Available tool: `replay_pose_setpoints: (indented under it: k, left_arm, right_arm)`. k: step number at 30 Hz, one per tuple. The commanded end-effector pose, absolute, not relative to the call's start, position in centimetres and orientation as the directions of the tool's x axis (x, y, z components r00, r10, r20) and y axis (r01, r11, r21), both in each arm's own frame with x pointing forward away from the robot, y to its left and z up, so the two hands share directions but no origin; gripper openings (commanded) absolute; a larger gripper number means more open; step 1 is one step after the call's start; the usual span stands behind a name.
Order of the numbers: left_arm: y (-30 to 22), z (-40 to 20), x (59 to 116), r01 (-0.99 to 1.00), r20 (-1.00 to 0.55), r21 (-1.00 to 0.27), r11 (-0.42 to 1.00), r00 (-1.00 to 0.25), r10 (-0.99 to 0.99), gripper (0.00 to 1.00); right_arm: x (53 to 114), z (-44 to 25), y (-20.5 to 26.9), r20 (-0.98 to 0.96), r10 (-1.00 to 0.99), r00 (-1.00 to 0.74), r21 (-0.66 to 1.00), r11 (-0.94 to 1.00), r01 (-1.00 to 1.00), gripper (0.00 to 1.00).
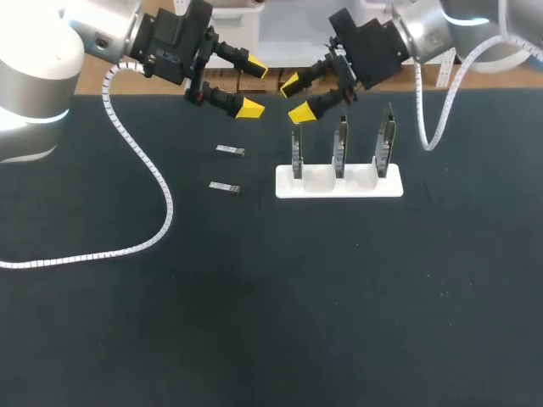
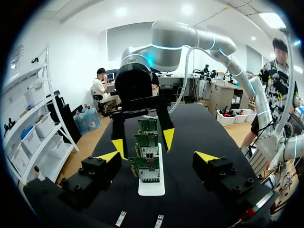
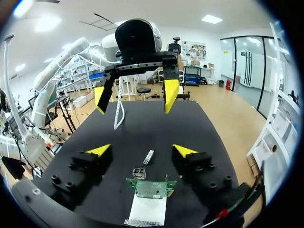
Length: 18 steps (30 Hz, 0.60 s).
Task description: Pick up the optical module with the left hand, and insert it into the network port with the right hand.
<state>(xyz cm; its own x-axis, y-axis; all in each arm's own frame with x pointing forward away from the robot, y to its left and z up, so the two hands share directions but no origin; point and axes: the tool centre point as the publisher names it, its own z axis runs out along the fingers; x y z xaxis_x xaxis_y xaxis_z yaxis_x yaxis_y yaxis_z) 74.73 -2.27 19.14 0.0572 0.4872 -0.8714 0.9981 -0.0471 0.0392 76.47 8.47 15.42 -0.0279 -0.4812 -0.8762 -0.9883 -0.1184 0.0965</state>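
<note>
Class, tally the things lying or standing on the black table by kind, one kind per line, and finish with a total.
Optical modules: 2
Green circuit boards: 3
White stand: 1
Total: 6

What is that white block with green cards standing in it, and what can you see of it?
The white stand is a long, low block, plastic-looking, lying flat on the black table. Three green circuit boards stand upright in its slots, in a row, with scooped hollows between. Nothing else touches it: the left gripper and right gripper hang open clear of it, two small modules lie apart, to its left.
</note>
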Motion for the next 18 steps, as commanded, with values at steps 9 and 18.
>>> replay_pose_setpoints:
  k: [9,18]
  left_arm:
    - [-2.31,19.21,74.91,0.998,-0.869,0.035,-0.051,0.056,0.492,1.0]
    - [-2.31,19.21,74.91,0.998,-0.869,0.035,-0.051,0.056,0.492,1.0]
  right_arm:
    - [76.01,15.98,8.16,-0.869,-0.495,0.002,0.069,-0.126,-0.99,0.0]
    - [76.01,15.99,8.16,-0.869,-0.495,0.003,0.069,-0.127,-0.99,0.0]
